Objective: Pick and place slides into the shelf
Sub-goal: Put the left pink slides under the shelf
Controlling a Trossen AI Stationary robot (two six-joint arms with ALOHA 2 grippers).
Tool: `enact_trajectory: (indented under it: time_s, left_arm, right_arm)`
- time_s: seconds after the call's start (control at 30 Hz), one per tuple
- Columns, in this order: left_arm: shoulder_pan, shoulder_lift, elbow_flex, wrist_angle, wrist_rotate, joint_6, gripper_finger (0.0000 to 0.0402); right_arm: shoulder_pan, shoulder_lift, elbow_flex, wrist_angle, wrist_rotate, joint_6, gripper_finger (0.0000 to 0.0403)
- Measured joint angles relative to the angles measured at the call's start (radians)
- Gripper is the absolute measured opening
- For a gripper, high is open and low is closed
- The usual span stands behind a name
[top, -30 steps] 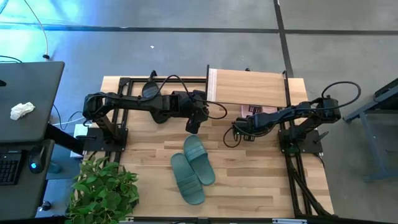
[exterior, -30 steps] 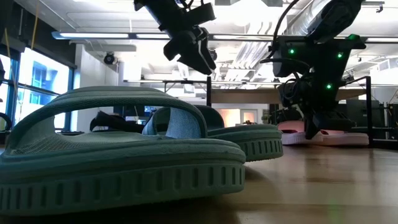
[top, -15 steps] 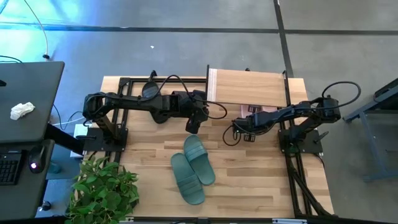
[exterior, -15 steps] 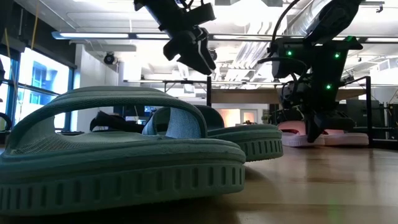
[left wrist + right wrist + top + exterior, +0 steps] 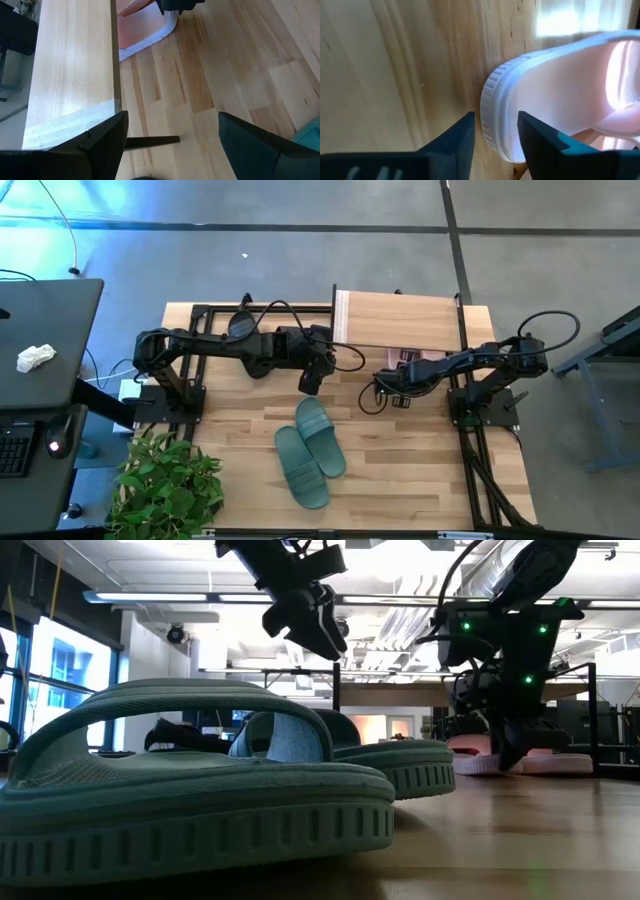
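Observation:
Two teal-green slides (image 5: 320, 438) (image 5: 301, 468) lie side by side, soles down, in the table's near middle; they fill the low view (image 5: 200, 790). The shelf (image 5: 400, 320) stands at the far right, its plank top (image 5: 75, 65) on thin black legs. Pale pink slides (image 5: 418, 357) (image 5: 480, 758) lie on the table under it. My right gripper (image 5: 383, 390) is low at one pink slide's end (image 5: 555, 95), its fingers a little apart on either side of the rim. My left gripper (image 5: 310, 383) hangs open above the table, beside the shelf's left end, with nothing in it. My right gripper has one finger (image 5: 460, 137) outside the pink slide's ribbed end rim (image 5: 492, 125) and the other (image 5: 535, 137) over its footbed. They come steeply down from the table's right. The slide lies on the table; I cannot tell whether either finger touches it.
Black frame rails run along the table's left (image 5: 185, 380) and right (image 5: 470, 430) sides at the arm bases. A potted plant (image 5: 165, 485) stands at the near left corner, and a dark desk (image 5: 40, 350) lies beyond the left edge. Bare wood lies right of the teal slides.
My right gripper's fingers have shifted slightly toward the table's right edge at the pink slide, which stays on the table under the shelf.

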Motion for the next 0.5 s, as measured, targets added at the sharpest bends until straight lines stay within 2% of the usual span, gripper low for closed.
enact_trajectory:
  time_s: [0.17,0.5]
  left_arm:
    - [0.000,0.001,0.000,0.000,0.000,0.000,0.0289]
    - [0.000,0.001,0.000,0.000,0.000,0.001,0.0289]
  right_arm:
    - [0.000,0.000,0.000,-0.015,-0.001,0.056,0.0163]
    - [0.015,0.000,0.000,-0.065,0.005,0.172,0.0165]
